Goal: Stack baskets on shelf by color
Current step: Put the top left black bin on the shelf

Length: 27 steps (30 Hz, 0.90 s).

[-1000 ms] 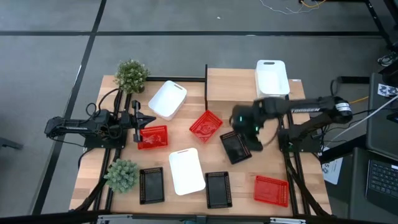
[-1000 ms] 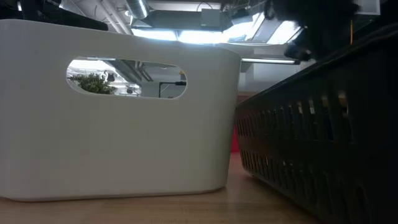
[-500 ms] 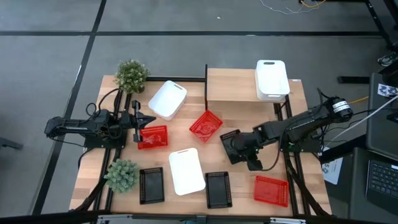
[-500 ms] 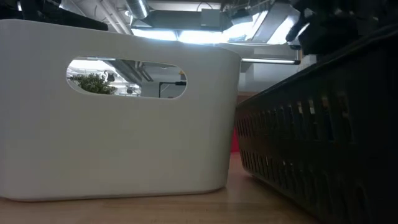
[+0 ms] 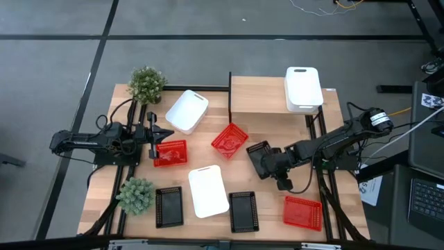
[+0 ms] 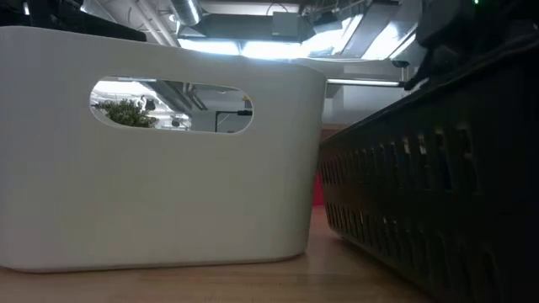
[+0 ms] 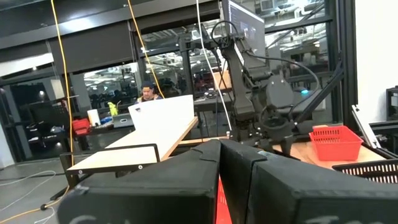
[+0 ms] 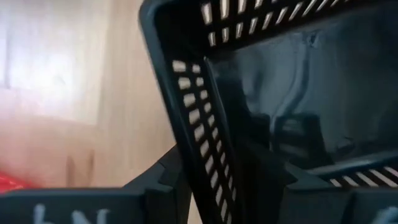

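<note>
A black mesh basket [image 5: 258,160] lies on the table right of centre, in front of the shelf [image 5: 260,95]. My right gripper [image 5: 272,165] is low over it, open and pointing steeply down. In the right wrist view one finger [image 8: 163,180] stands outside a side wall [image 8: 199,118] of the basket and the other inside it. A white basket [image 5: 303,88] sits on the shelf's right end. Red baskets [image 5: 229,139], [image 5: 171,153], [image 5: 302,212], black ones [image 5: 168,206], [image 5: 243,210] and white ones [image 5: 187,111], [image 5: 208,191] lie about the table. My left gripper [image 5: 156,135] waits at the left, shut.
Two small potted plants [image 5: 146,83], [image 5: 136,194] stand at the table's left side. In the low view a white basket [image 6: 160,151] and a black one [image 6: 438,202] fill the foreground. The shelf's left half is bare board.
My right gripper has come down from above the table toward the black basket, tipping more steeply downward, and has swung a little toward the near edge. Its fingers now stand on either side of the basket's wall. The left arm has kept still.
</note>
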{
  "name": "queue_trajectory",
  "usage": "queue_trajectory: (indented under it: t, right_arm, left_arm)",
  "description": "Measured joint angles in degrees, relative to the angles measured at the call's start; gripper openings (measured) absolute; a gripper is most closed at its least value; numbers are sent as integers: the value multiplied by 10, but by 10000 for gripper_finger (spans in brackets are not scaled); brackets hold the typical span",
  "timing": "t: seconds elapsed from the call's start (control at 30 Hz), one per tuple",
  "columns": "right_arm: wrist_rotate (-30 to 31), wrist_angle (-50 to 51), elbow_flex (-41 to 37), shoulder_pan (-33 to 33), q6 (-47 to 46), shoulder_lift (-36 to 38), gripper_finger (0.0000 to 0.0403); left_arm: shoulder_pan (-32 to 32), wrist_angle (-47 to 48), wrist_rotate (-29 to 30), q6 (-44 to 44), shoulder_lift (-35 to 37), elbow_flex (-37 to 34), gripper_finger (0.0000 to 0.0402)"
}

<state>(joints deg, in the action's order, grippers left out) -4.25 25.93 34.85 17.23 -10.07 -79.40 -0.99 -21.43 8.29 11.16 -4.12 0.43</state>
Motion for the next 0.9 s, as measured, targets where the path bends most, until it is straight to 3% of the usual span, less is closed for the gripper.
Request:
queue_trajectory:
  t: [0.17,0.33,0.5,0.73,0.9]
  right_arm:
    - [-1,1,-11,0,-22,0,100]
    - [-3,-8,-9,0,-83,1,17]
    - [-50,-30,9,0,-137,0,4]
    - [-66,77,154,0,-103,-1,1]
    - [33,198,287,0,-6,-1,1]
  left_arm:
    - [0,0,0,0,0,0,0]
    - [0,0,0,0,0,0,0]
    - [0,0,0,0,0,0,0]
    - [0,0,0,0,0,0,0]
    - [0,0,0,0,0,0,0]
